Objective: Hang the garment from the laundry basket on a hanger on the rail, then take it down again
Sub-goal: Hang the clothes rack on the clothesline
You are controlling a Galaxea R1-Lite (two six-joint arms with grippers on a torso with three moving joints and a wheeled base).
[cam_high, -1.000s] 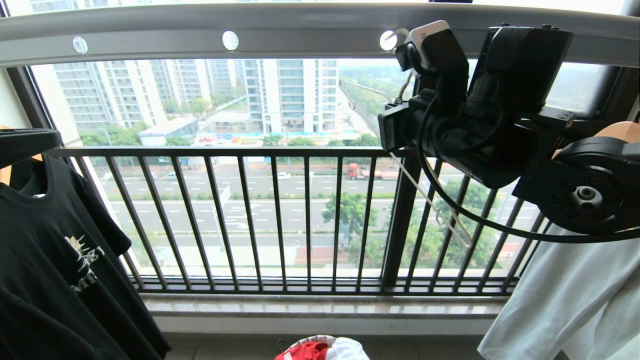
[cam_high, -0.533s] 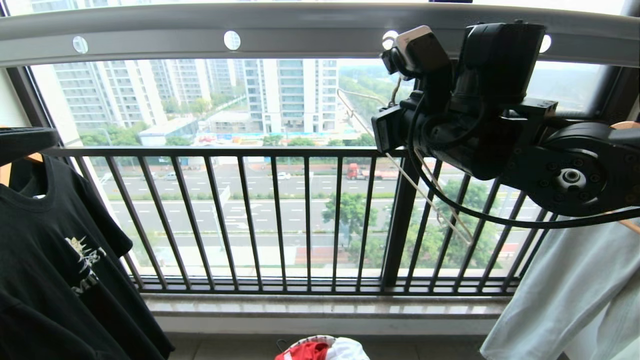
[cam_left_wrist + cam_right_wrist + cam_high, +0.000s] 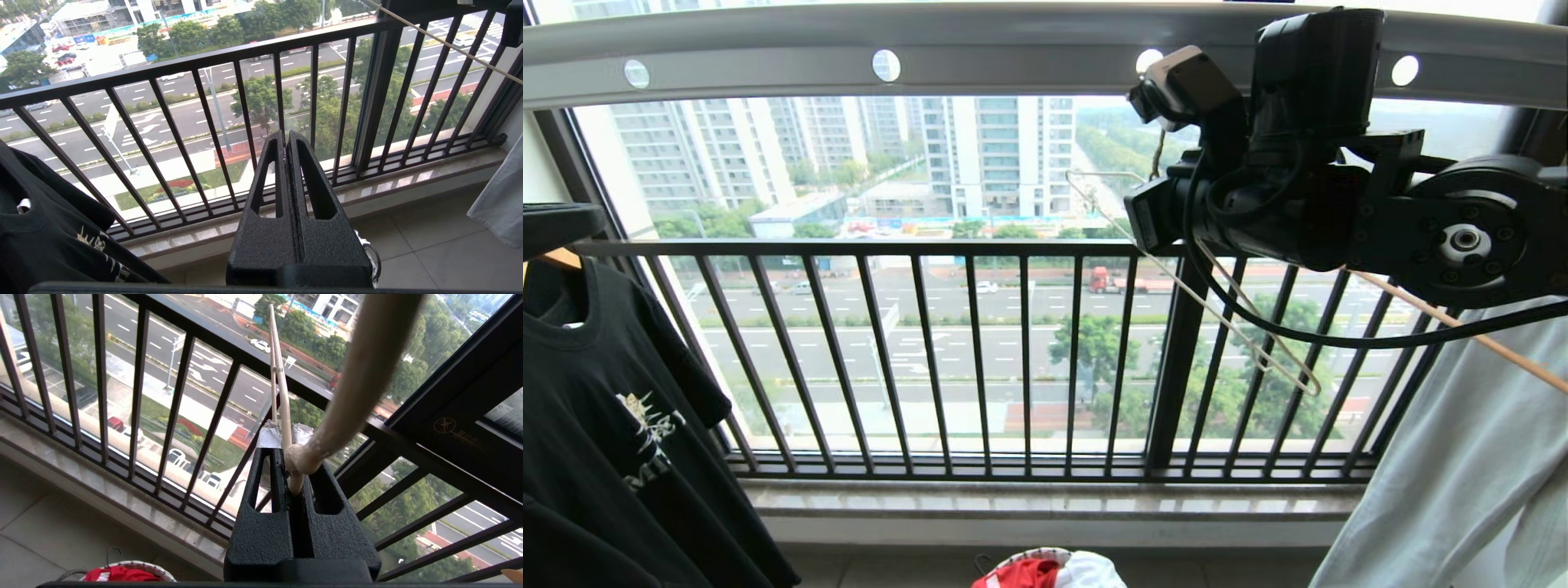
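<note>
The cream wire hanger (image 3: 1241, 335) hangs tilted just under the grey rail (image 3: 1013, 53), near one of its round holes. My right arm (image 3: 1258, 204) reaches up there and hides the hook, so I cannot tell if it rests on the rail. In the right wrist view, my right gripper (image 3: 286, 435) is shut on the hanger (image 3: 278, 367) near its neck. My left gripper (image 3: 286, 136) is shut and empty, low before the window. The red garment (image 3: 1021, 574) lies in the laundry basket (image 3: 1045, 555) on the floor below, also in the right wrist view as garment (image 3: 118, 574) and basket (image 3: 135, 564).
A black T-shirt (image 3: 605, 425) hangs at the left. A white shirt (image 3: 1462, 474) on a wooden hanger (image 3: 1462, 343) hangs at the right, close under my right arm. The black barred window railing (image 3: 980, 351) and stone sill (image 3: 1045, 502) run behind.
My right arm has turned at the wrist and swung left under the rail. The hanger in it has shifted left and slightly lower. The left gripper has not moved.
</note>
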